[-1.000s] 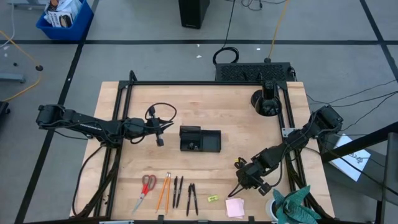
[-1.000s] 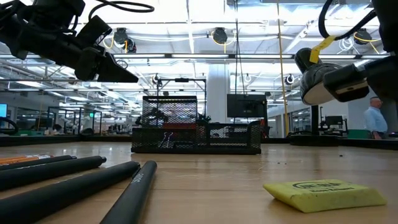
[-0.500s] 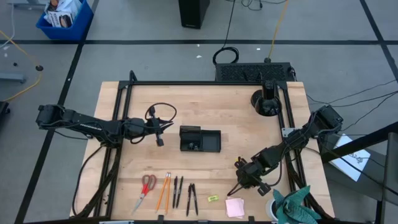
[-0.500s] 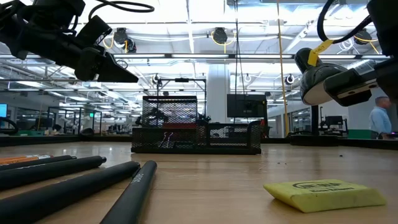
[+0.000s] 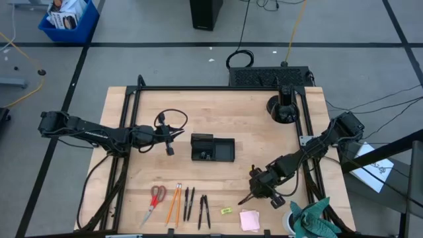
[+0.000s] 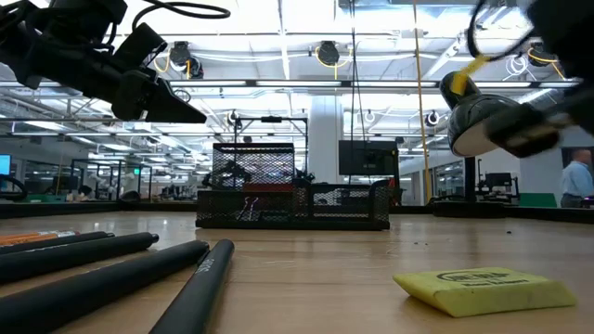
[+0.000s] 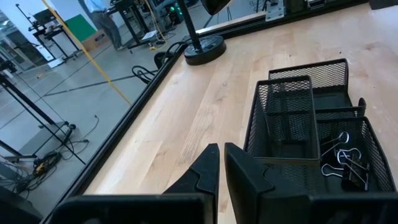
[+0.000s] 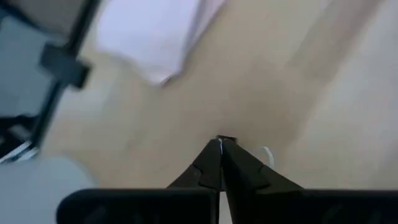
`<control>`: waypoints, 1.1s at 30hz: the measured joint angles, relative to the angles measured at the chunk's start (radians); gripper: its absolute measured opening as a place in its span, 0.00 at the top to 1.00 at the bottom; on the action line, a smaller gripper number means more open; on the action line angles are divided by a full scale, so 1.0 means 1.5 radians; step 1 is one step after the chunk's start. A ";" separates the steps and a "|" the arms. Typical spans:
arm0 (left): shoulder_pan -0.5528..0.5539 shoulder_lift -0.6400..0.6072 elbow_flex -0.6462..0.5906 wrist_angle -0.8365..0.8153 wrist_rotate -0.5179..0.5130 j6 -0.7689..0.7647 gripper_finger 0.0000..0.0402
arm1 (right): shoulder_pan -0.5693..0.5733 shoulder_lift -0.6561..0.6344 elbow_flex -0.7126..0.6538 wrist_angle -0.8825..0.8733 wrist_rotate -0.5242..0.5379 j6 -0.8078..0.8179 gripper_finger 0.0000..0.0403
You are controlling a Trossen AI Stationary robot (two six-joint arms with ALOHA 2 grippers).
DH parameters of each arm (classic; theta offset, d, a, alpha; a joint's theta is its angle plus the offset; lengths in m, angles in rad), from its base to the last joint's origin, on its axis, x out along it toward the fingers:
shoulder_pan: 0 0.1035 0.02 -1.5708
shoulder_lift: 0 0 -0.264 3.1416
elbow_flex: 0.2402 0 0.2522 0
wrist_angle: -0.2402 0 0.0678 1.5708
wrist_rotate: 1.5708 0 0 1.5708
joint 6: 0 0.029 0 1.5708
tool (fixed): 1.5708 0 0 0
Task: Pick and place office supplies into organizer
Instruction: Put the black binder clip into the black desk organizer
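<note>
Right pincer [image 5: 246, 198] low over the worktop [image 5: 218, 119], fingers pressed together, holding a small black binder clip as far as the blurred wrist view shows; just beside the pink sticky-note pad [image 5: 249, 219]. Left pincer [image 5: 170, 151] hovers left of the organizer [image 5: 213, 148], nearly closed, empty. Binder clips [image 7: 341, 163] lie inside the organizer. Scissors [image 5: 154, 201], pencils [image 5: 174, 202], pens [image 5: 196, 206] and yellow piece [image 5: 227, 211] lie along the front edge.
</note>
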 joint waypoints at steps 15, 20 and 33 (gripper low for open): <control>0.000 0.000 0.000 -0.006 0.000 0.001 0.92 | -0.080 0.008 0.111 0.259 0.275 -0.126 1.00; 0.000 0.000 0.000 -0.040 0.000 0.000 0.92 | -0.118 0.085 0.111 0.391 0.276 -0.181 1.00; 0.000 0.000 0.000 -0.045 0.000 0.007 0.92 | -0.198 0.225 0.112 0.582 0.466 -0.243 1.00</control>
